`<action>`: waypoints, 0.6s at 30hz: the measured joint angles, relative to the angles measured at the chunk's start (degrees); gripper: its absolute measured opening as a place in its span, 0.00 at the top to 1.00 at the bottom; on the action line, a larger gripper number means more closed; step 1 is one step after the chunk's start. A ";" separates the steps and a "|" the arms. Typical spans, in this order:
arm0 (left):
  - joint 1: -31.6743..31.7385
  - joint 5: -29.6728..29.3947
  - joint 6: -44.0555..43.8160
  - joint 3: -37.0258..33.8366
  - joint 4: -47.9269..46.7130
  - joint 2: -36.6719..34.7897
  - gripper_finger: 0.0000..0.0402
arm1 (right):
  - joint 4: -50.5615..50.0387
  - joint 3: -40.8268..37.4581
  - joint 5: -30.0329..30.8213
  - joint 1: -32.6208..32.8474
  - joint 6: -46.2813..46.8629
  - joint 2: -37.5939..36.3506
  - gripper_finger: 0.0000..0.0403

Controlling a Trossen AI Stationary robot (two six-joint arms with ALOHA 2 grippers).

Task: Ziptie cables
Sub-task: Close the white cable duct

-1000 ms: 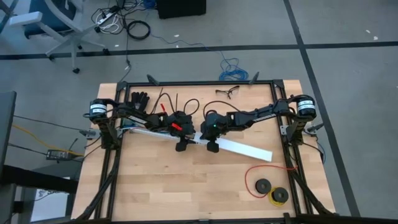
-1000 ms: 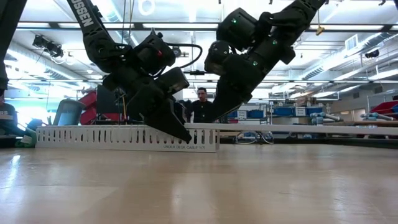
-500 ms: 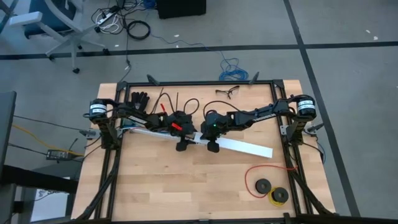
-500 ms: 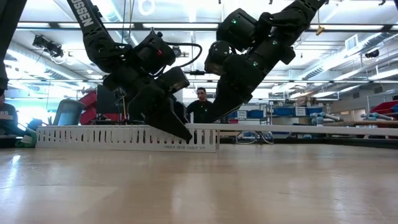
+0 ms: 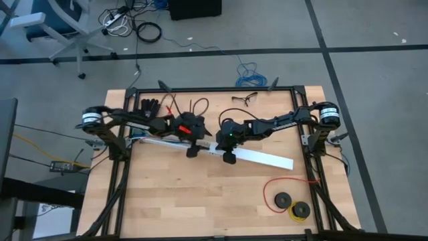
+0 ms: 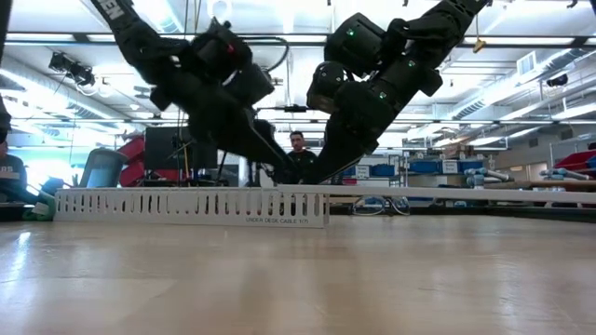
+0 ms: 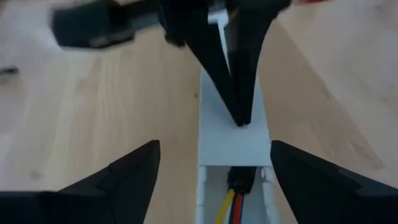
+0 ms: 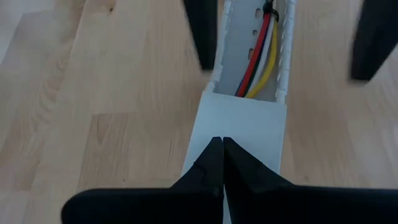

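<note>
We see the cables lying inside the white channel; our right gripper presses fingers together on its cover, our left gripper spread apart.

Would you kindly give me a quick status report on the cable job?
Left gripper open, straddling the channel. Right gripper shut, pressing the channel cover. Cables lie inside the channel, a black ziptie visible around them.

A robotics lab or workshop: grey floor marked with dark tape, an office chair, loose cords, long ceiling lights, shelves of blue bins, and a person standing behind the wooden bench
</note>
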 joint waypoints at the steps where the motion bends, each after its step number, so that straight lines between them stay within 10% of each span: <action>1: 0.38 0.78 0.76 -0.09 -0.66 -1.13 0.21 | -0.01 0.00 -0.05 0.00 0.01 -0.02 1.00; 18: 1.97 4.45 -5.72 -11.32 9.41 -5.23 0.22 | 0.81 -0.09 -0.86 -0.28 0.76 0.01 1.00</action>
